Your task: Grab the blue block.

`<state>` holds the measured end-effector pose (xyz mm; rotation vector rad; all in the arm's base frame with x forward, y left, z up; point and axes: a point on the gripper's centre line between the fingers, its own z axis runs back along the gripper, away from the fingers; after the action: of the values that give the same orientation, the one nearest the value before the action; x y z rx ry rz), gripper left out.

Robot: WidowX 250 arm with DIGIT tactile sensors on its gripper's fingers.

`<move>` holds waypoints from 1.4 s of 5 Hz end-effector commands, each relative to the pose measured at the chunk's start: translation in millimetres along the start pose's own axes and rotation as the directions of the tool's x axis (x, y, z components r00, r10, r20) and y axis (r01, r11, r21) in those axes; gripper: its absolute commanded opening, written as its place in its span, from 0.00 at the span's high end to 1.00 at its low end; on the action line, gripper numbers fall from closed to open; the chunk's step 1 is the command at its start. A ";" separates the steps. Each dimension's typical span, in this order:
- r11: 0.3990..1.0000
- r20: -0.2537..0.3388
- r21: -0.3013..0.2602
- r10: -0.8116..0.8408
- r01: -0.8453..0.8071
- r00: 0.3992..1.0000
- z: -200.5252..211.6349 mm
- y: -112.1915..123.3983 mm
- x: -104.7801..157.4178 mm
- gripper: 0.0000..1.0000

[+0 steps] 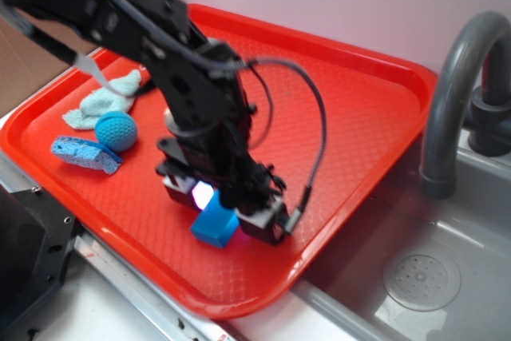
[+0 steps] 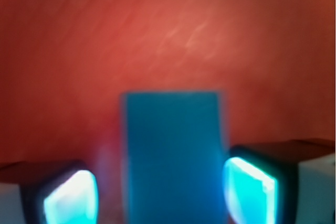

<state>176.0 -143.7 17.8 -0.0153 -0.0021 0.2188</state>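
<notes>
Wrist view: hand (image 2: 160, 190) spread, unclenched, straddling the blue block (image 2: 170, 150); no writing legible.

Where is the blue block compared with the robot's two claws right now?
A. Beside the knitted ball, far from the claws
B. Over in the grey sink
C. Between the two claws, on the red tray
C: in the wrist view the blue block sits between the gripper fingers, with red tray beneath.

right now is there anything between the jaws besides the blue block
No. In the wrist view only the blue block sits between the two pads, with a slim gap of bare red tray on the left side only. The gripper is open.
</notes>
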 end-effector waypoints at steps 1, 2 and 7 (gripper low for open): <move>1.000 0.012 0.000 -0.031 0.031 0.999 -17.4 -5.2 -8.8 0.92; 0.999 0.017 0.035 -0.025 0.025 1.000 -19.8 -1.2 -13.4 1.00; 0.966 0.090 -0.146 -0.201 0.212 0.976 143.0 98.8 32.5 1.00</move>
<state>177.7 -40.6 151.2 -0.1522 -0.0482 0.0311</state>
